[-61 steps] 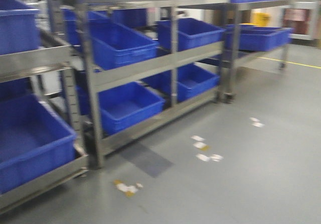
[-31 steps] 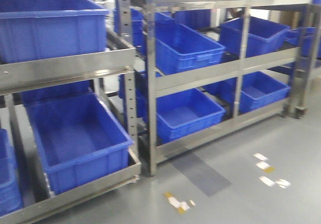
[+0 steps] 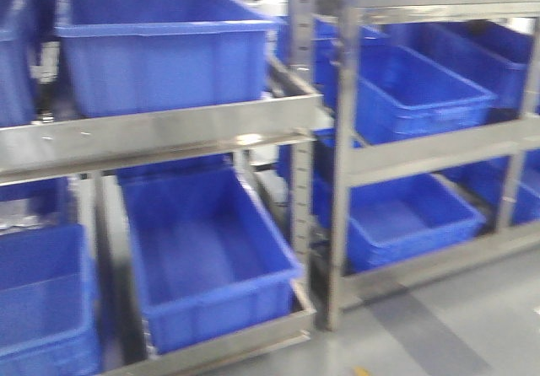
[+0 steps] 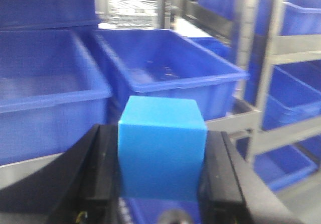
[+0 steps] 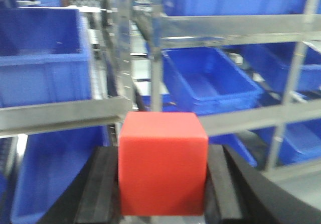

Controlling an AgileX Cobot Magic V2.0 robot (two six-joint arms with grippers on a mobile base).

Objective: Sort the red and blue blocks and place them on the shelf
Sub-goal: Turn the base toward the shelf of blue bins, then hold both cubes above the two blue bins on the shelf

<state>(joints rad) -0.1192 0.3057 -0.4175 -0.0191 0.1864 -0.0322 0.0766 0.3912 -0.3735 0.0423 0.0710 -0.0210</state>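
Shelf [image 3: 169, 136] tiers holding blue bins [image 3: 202, 258] filled the front view, no block visible; in the left wrist view the left end effector [image 4: 161, 156] was closed on the blue block [image 4: 161, 141], evidently for carriage to the shelf; in the right wrist view the right end effector [image 5: 163, 184] likewise clamped the red block [image 5: 163, 158].

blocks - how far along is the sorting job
Done: both are picked up. In hand: the left gripper grips the blue block, the right gripper the red block. Left: neither is on the shelf yet; both need placing.
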